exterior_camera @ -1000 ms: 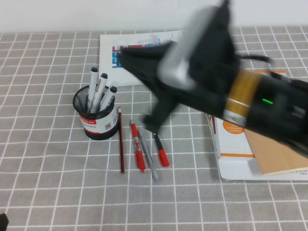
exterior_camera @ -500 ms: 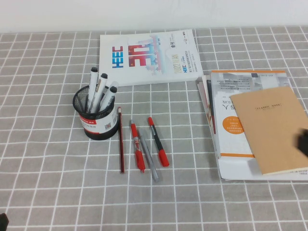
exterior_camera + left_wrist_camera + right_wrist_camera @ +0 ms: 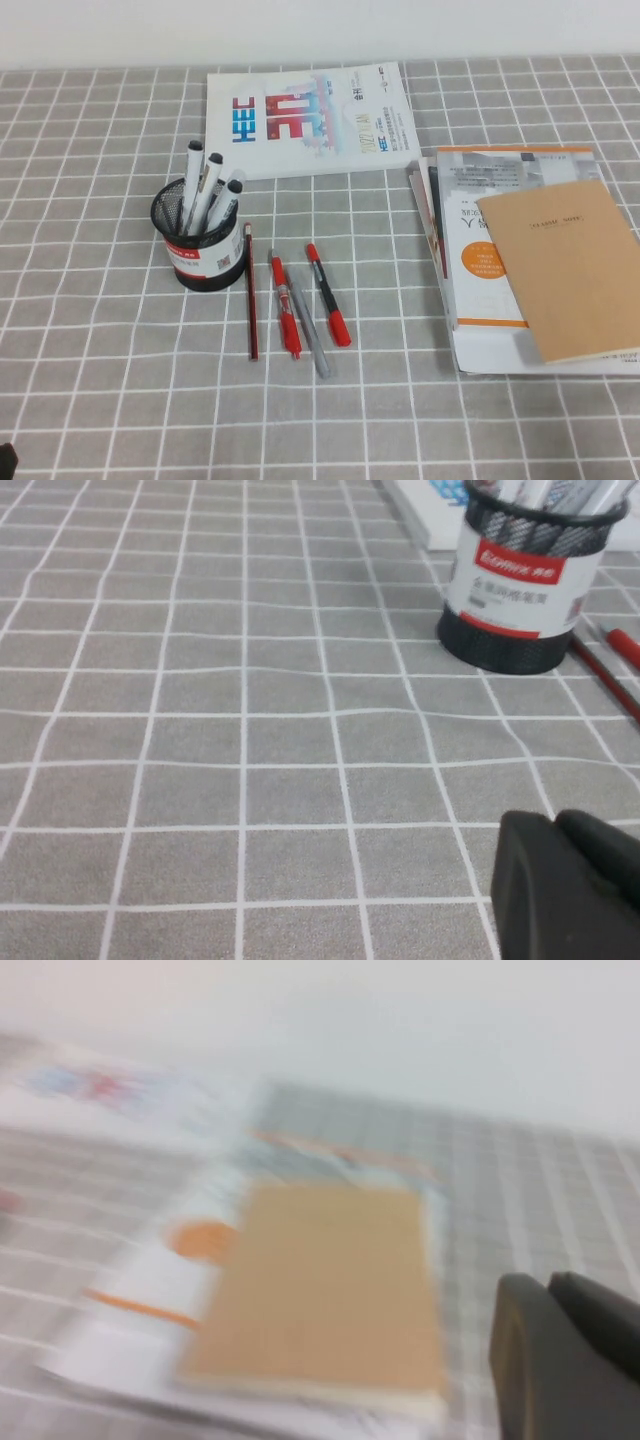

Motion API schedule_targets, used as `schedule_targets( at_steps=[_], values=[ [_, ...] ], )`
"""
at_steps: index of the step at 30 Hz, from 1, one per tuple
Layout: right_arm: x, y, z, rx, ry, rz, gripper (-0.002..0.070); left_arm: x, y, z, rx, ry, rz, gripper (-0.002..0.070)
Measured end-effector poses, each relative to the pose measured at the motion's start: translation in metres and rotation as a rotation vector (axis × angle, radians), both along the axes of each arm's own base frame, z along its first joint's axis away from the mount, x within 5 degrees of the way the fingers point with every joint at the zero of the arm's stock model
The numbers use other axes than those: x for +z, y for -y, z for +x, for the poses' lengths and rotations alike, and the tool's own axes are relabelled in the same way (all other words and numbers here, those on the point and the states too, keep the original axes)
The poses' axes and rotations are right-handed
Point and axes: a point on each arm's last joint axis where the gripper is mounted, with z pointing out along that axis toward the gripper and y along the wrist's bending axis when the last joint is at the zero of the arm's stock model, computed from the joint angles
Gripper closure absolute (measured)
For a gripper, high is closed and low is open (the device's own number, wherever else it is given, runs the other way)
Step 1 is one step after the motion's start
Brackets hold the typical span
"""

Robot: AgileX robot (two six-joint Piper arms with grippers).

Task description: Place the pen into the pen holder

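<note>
The pen holder (image 3: 203,256), a black mesh cup with a red and white label, stands left of centre on the checked cloth. Three white-barrelled markers (image 3: 205,190) with black caps stand in it. No white marker lies on the table. Neither gripper shows in the high view. In the left wrist view my left gripper (image 3: 552,822) is shut and empty, low over bare cloth, well short of the holder (image 3: 520,590). In the right wrist view my right gripper (image 3: 548,1285) is shut and empty, beside the brown notebook (image 3: 320,1280).
Right of the holder lie a dark red pencil (image 3: 251,295), two red-and-black pens (image 3: 285,305), (image 3: 327,295) and a thin grey pen (image 3: 310,335). A white booklet (image 3: 310,115) lies at the back. A stack of books topped by the brown notebook (image 3: 565,265) lies on the right.
My right arm covered the table's middle a second ago. It has swung off to the right and out of the high view. The pens and holder have not moved.
</note>
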Motion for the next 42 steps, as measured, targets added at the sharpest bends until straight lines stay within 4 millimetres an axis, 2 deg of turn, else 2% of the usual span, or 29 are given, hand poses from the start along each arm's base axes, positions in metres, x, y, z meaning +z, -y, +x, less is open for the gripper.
schedule_targets(
  at_steps=[5,13,20,26,36,42],
  values=[
    [-0.035,0.002,0.006,-0.174,-0.092,0.023,0.0688,0.0,0.0,0.0,0.0,-0.003,0.0,0.068],
    [-0.071,0.002,0.012,-0.252,-0.156,0.072,0.0688,-0.001,0.0,0.0,0.0,-0.004,0.001,0.068],
    [-0.075,0.002,0.012,-0.251,-0.167,0.076,0.0688,-0.001,0.0,0.0,0.0,-0.004,0.001,0.068],
    [-0.081,-0.004,0.012,-0.214,-0.219,0.225,0.0688,-0.001,0.0,0.0,0.0,-0.004,0.001,0.068],
    [-0.082,-0.008,0.011,-0.134,-0.205,0.003,0.0688,-0.001,0.0,0.0,0.0,-0.004,0.001,0.068],
    [-0.082,-0.011,0.011,-0.108,-0.215,0.05,0.0688,-0.001,0.0,0.0,0.0,-0.004,0.002,0.068]
  ],
)
